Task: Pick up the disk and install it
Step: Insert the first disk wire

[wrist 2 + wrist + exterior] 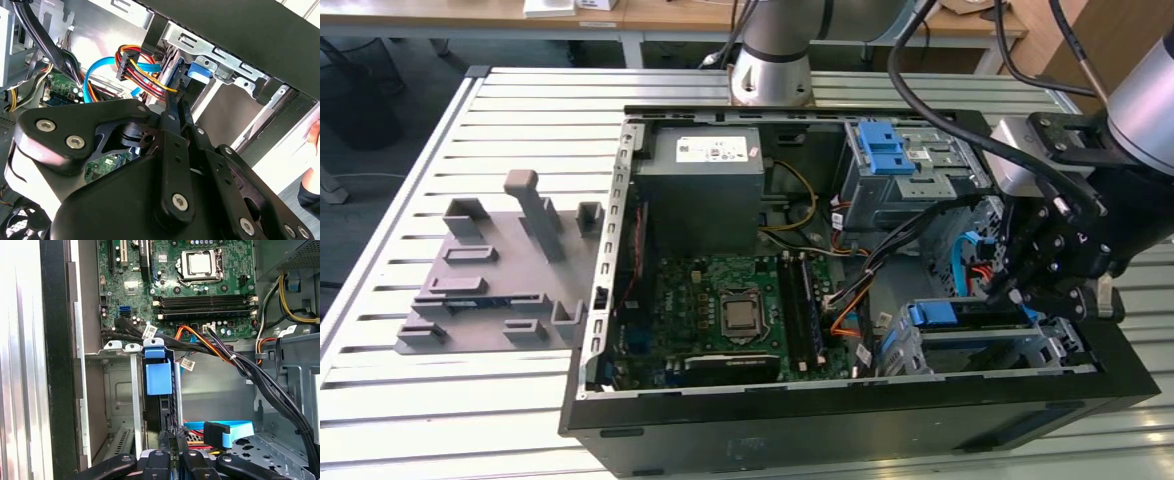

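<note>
While standing edge-up in its bay, the disk (159, 390) pinched between nearly closed fingers (167, 440).

In the second wrist view the black claw (176, 107) reaches toward a silver metal drive cage (220, 57) with a blue plastic tab (200, 70), beside red, yellow and blue cables (135, 67) and a green circuit board (62, 87).
</note>
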Robot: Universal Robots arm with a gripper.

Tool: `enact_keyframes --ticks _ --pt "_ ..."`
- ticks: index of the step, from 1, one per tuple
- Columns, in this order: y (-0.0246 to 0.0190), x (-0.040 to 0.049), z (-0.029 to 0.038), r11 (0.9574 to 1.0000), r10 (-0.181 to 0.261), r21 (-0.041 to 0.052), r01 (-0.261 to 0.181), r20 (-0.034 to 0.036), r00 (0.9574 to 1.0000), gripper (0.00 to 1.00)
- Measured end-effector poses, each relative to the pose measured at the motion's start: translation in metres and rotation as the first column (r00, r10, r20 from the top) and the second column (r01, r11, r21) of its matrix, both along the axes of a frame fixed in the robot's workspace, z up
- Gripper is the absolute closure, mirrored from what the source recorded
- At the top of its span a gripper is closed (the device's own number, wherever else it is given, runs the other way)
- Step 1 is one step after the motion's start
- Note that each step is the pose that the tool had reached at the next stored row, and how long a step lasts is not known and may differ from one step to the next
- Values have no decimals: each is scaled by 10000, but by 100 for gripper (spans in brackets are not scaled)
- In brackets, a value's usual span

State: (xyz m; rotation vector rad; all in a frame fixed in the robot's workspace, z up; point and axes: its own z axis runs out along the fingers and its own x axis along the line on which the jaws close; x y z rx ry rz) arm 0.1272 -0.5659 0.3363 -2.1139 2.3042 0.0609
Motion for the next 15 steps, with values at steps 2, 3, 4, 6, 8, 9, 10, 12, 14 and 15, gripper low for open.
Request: enact_keyframes --ticks 2,3,4,6,8,9,10,12,14,15 --pt "-2 0 -1 10000 0 0 0 -1 10000 84" --pt "-4 0 -1 10000 0 0 0 -2 10000 84" --pt "-6 0 -1 10000 0 0 0 -2 10000 84" --pt "-9 0 -1 10000 0 0 0 -2 10000 84" --pt "-11 0 -3 10000 0 2 0 -3 10000 84" --pt "-12 0 -4 10000 0 0 0 -3 10000 84" --pt "-12 0 -6 10000 0 0 0 -3 10000 84" --pt "-12 0 -12 10000 0 -2 0 -4 10000 84" --pt "-12 0 -18 10000 0 -3 0 -5 10000 84" --pt "-12 0 -22 10000 0 -3 0 -6 10000 84"
